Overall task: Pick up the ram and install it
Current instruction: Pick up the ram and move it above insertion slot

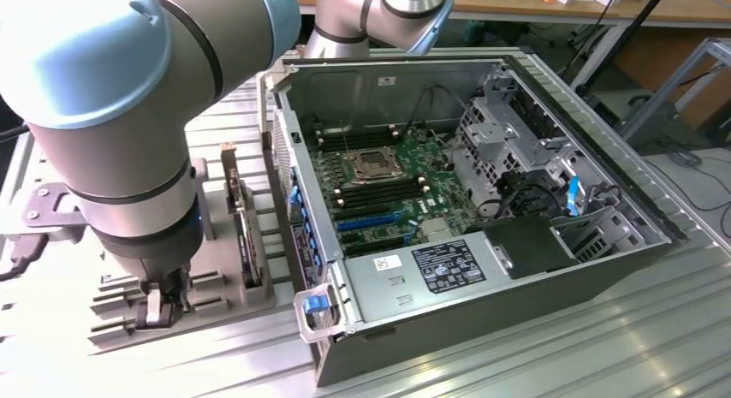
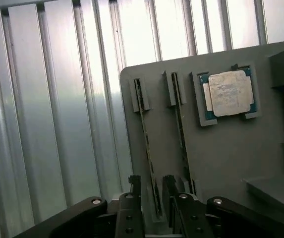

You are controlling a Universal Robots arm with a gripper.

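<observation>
Closest in the wrist view, the end effector (image 2: 151,181) stands with its two black fingers (image 2: 133,184) partly open, holding nothing. Its fingers straddle the near end of the ram (image 2: 146,139), one on each side with a gap showing between each and the board. The ram sits on edge in a slot of the grey tray (image 2: 221,148), running away from the fingers. Just beside it a second stick (image 2: 181,129) stands on edge in its own slot, parallel to the first. Farther along the tray a square silver processor chip (image 2: 228,93) lies flat in a pocket. The tray rests on the ribbed metal counter (image 2: 57,99).

In the exterior view, the arm reaches straight down over the tray, the end effector (image 1: 160,308) low among its slots. Behind it an expansion card (image 1: 238,210) stands upright. Beyond, toward the exterior view's right, the computer case (image 1: 342,90) lies open, its motherboard (image 1: 395,188) exposed.
</observation>
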